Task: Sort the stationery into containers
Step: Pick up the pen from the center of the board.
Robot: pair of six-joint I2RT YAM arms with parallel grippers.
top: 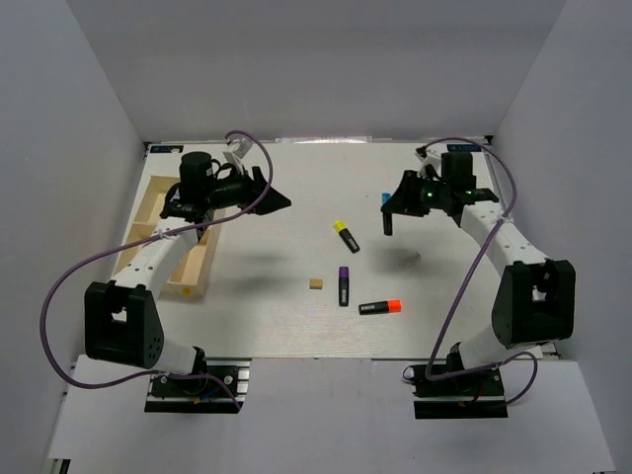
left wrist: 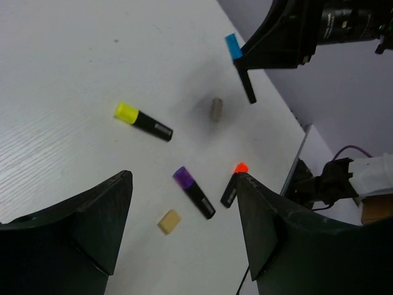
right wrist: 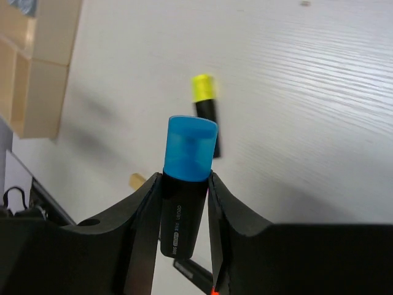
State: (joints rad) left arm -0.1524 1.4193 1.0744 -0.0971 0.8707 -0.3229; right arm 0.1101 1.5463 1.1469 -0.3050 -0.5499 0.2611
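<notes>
Two grippers aloft. Right gripper (right wrist: 184, 180) jaws pinch blue-capped highlighter (right wrist: 186, 203) by black body, cap past tips, above surface (top: 296, 178). Left gripper (left wrist: 184, 179) jaws spread wide, empty, near tray (top: 209, 259). Yellow highlighter (top: 346, 236), purple highlighter (top: 344, 284), orange highlighter (top: 380, 307), tan eraser (top: 316, 284) lie on surface.

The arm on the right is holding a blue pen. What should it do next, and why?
Probably swing left toward the light-wood divided tray: the right gripper is shut on the blue-capped black highlighter, held above the table, and the tray lies far left.
</notes>
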